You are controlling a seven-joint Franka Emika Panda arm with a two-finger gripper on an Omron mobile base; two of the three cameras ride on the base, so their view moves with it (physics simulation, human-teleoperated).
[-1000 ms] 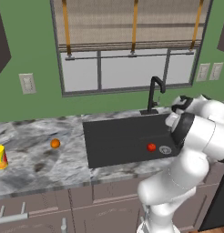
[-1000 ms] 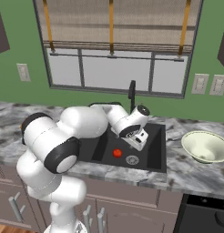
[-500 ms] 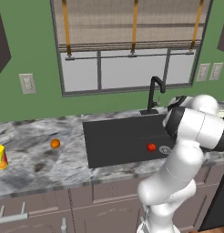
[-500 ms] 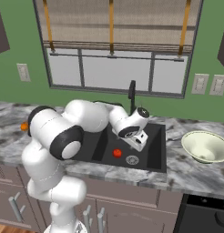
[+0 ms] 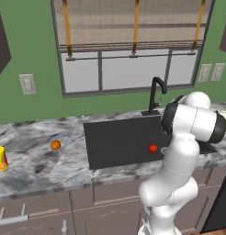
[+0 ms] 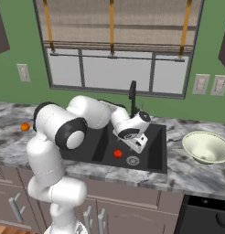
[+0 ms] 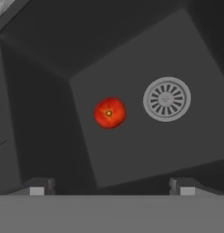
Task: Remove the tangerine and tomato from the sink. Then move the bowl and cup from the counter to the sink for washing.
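Note:
The glossy red tomato (image 7: 109,112) lies on the floor of the black sink (image 6: 153,151), just left of the round metal drain (image 7: 167,98). My gripper (image 6: 140,145) hangs open over the basin, above the tomato (image 6: 117,154), holding nothing; its two fingertips (image 7: 38,186) stand wide apart. From the left base view the tomato (image 5: 153,148) is near the middle of the sink (image 5: 115,142). The orange tangerine (image 5: 55,145) rests on the marbled counter (image 5: 36,170) left of the sink. The yellow cup (image 5: 0,158) stands far left. The pale bowl (image 6: 207,147) sits on the counter right of the sink.
A black curved faucet (image 5: 154,94) rises behind the sink, close to my arm. The window and green wall run behind the counter (image 6: 192,169). Brown cabinet fronts lie below the counter edge.
My elbow has swung around while the hand stayed over the sink and sank slightly toward the basin. The jaws remain open. Tomato, tangerine, cup and bowl have not moved.

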